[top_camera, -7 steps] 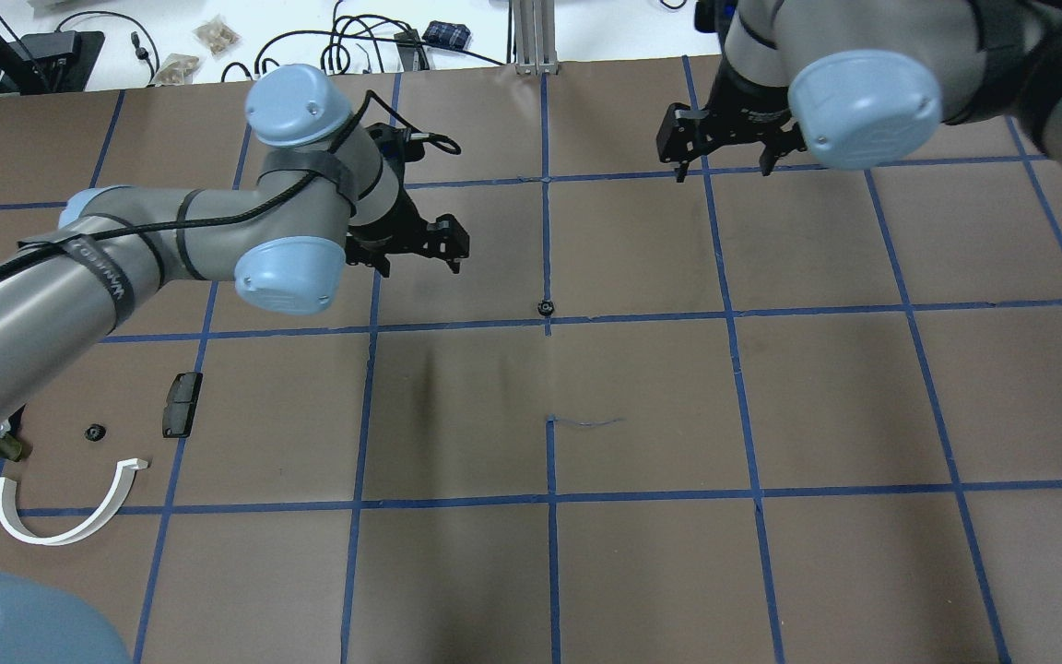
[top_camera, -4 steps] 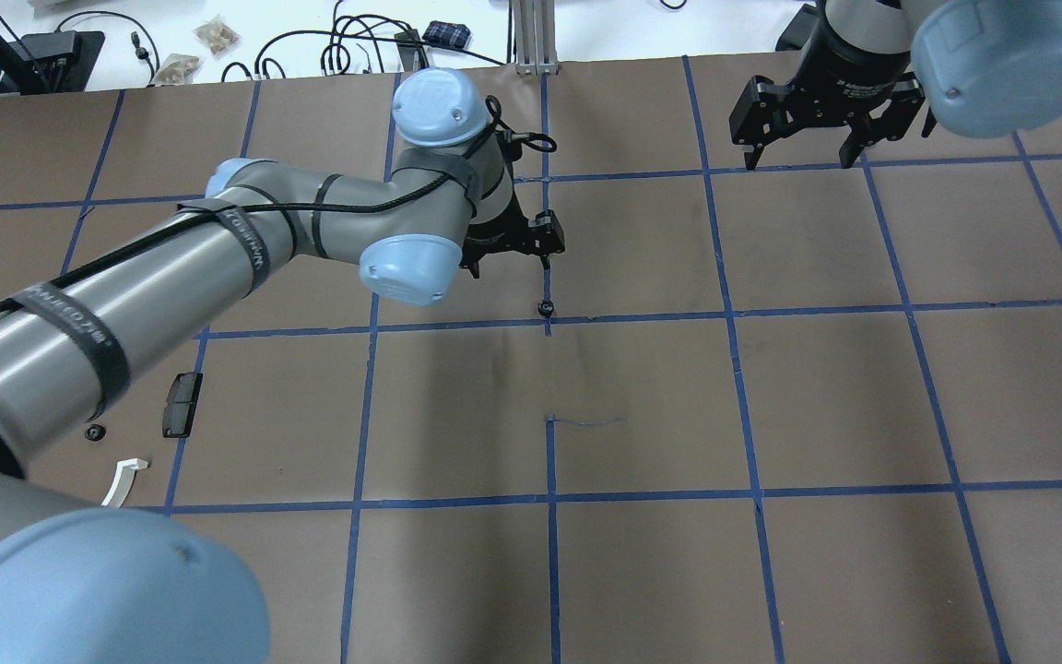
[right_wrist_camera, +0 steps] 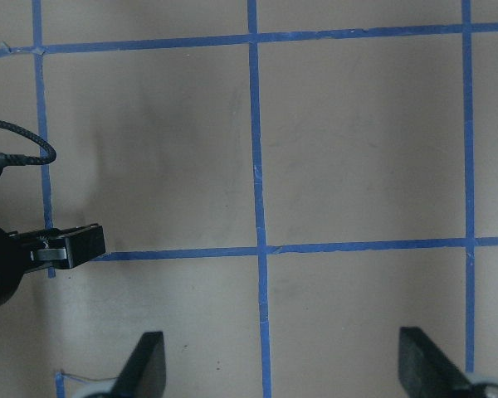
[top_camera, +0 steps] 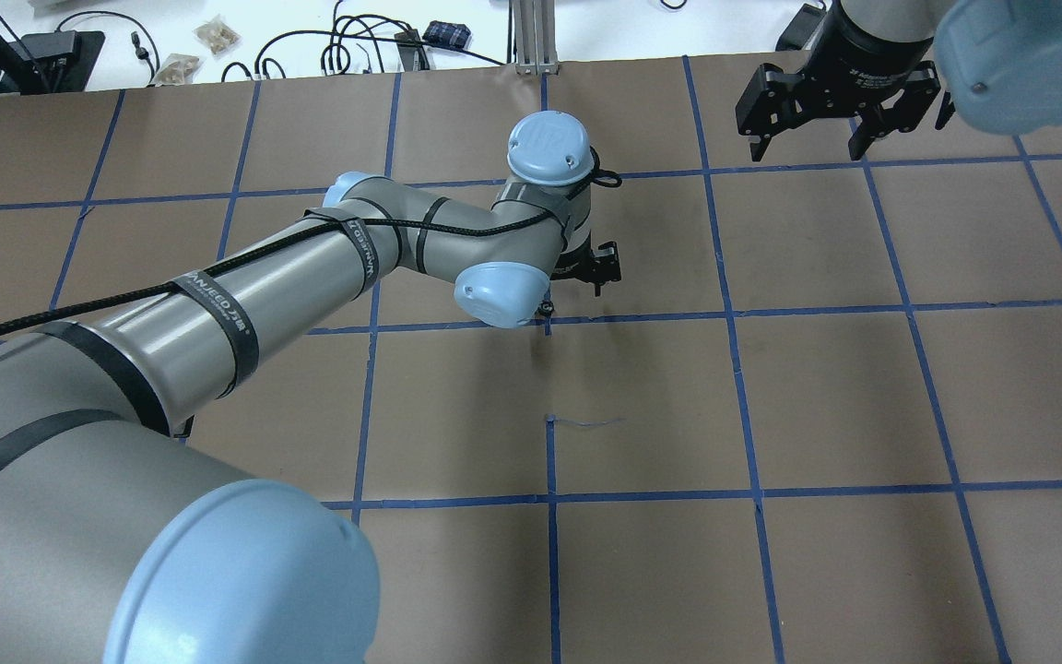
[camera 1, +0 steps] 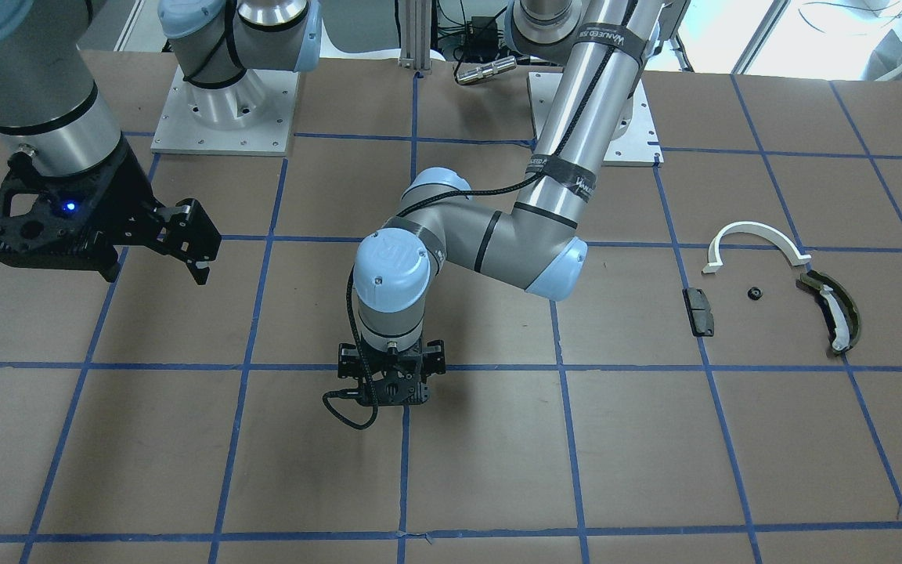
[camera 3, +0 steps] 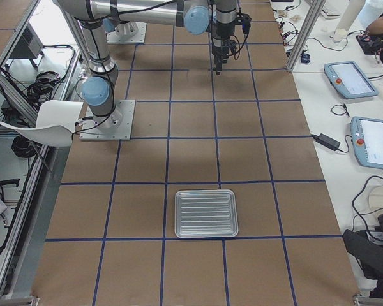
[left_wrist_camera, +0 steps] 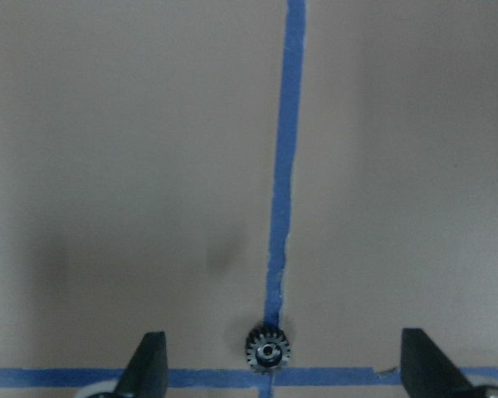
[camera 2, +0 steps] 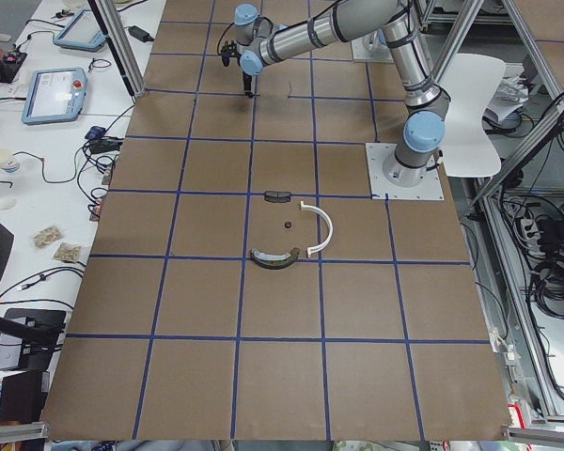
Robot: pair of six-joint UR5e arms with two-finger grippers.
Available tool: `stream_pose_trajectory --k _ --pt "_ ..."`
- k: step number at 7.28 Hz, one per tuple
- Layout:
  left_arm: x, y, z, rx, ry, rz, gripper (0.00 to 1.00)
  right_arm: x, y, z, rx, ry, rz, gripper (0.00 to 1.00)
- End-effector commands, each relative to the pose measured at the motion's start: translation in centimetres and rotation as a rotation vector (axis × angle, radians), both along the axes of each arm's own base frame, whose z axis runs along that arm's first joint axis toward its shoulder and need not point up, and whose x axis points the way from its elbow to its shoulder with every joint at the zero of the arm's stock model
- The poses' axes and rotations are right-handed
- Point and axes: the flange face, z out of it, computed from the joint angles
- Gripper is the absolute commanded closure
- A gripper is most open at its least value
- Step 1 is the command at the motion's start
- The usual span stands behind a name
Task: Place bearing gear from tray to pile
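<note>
Left gripper [camera 1: 392, 382] is hovering directly over the bearing gear [left_wrist_camera: 267, 353], jaws spread to straddle it for pickup. Right gripper [top_camera: 808, 138] is hanging well away from the gear, spread, empty.

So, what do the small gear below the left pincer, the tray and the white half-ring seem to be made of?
Gear: probably dark metal, going by its crisp teeth and bright bore.
Tray: likely bare sheet metal, silver-grey with a ribbed, dully shining floor.
White half-ring: seems matte plastic, evenly white without glint, though painted metal is possible.
</note>
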Motion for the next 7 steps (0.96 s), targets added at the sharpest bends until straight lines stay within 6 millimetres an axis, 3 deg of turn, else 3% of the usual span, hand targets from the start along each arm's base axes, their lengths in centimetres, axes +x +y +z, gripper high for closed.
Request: stream_pose_trajectory --k 1,2,3,5,7 --pt "0.6 0.4 0.5 0.006 -0.01 -0.033 0.02 0.0 -0.1 -0.1 0.02 0.003 -0.004 0.0" --pt "0.7 0.5 0.1 0.014 -0.019 -0.044 0.02 0.1 -0.2 -0.1 0.012 -0.01 0.0 0.0" --pt "0.9 0.8 -1.0 0.032 -0.026 -0.034 0.13 0.1 -0.2 -0.1 0.012 -0.011 0.005 0.0" --pt "1.1 1.1 -1.3 0.047 -0.039 -0.034 0.18 0.1 0.3 0.3 0.007 -0.011 0.009 0.0" --pt "1.4 0.9 -1.3 0.04 -0.056 -0.039 0.45 0.0 -0.2 -0.9 0.029 -0.008 -0.005 0.0"
